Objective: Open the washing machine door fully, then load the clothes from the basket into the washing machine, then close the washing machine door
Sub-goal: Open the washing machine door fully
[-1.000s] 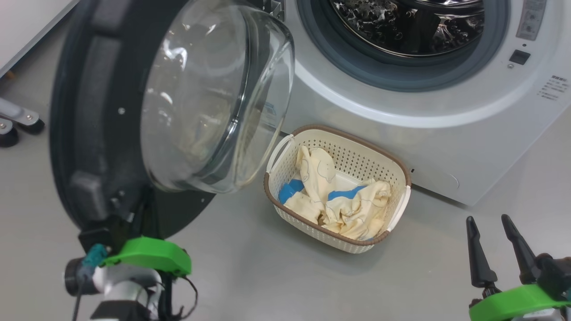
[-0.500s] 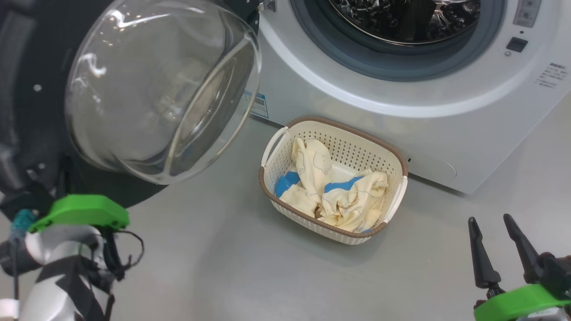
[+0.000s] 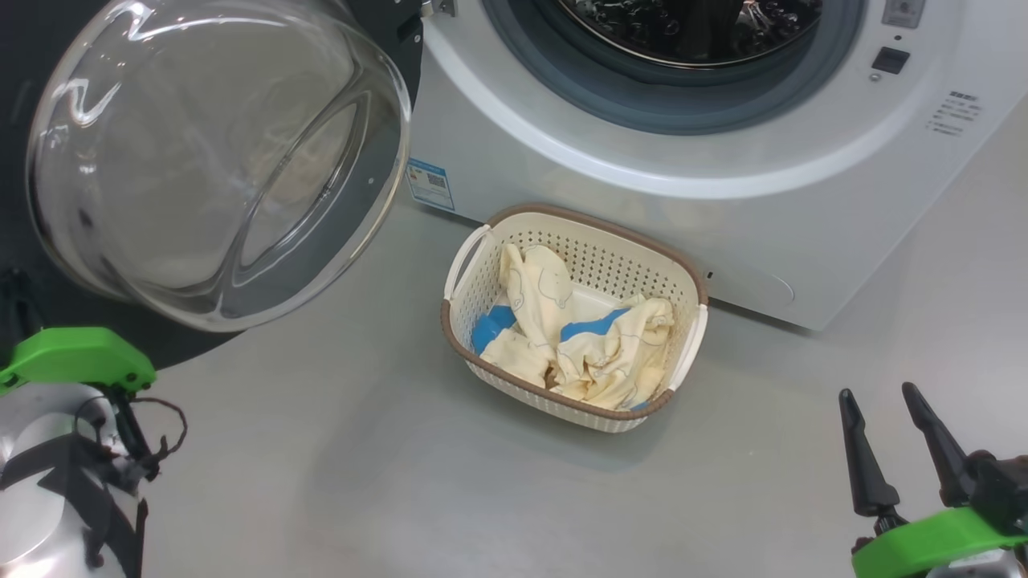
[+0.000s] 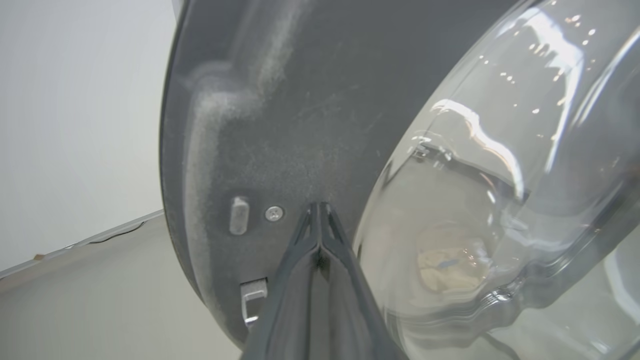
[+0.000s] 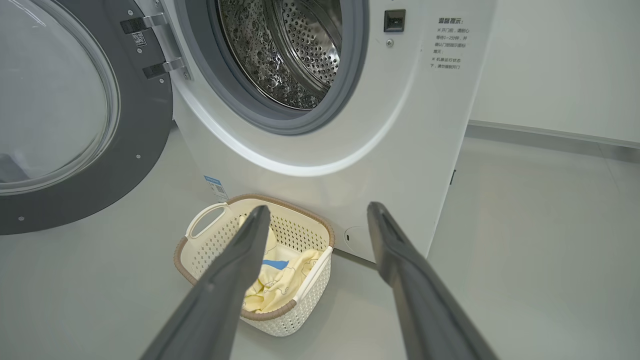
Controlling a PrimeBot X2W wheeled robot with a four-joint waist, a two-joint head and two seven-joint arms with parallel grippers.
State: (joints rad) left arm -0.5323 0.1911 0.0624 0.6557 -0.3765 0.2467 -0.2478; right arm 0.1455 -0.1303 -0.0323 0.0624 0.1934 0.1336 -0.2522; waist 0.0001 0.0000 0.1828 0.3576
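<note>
Black-rimmed washing machine door (image 3: 217, 160) stands open at 9 o'clock of the washing machine (image 3: 642, 193).
Looks stiff, hinged and heavy-ish, and the glass bulge is slick, so push the matte inner rim. Pinched-shut left gripper (image 4: 317, 210) has its tips at that rim, probably touching, with the glass at its 3 o'clock. Spread, empty right gripper (image 3: 875, 393) sits at 4 o'clock from the basket (image 3: 578, 215).

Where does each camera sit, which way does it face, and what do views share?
Head view: on the head, looking down at the basket of clothes before the washing machine; open right pincer lower right, left forearm lower left.
Left wrist view: on the left wrist, facing the washing machine door, dark inner side and glass; shut left pincer at bottom centre.
Right wrist view: on the right wrist, facing drum and basket past its own spread fingers.
Shared: head and right wrist views both show the basket.
</note>
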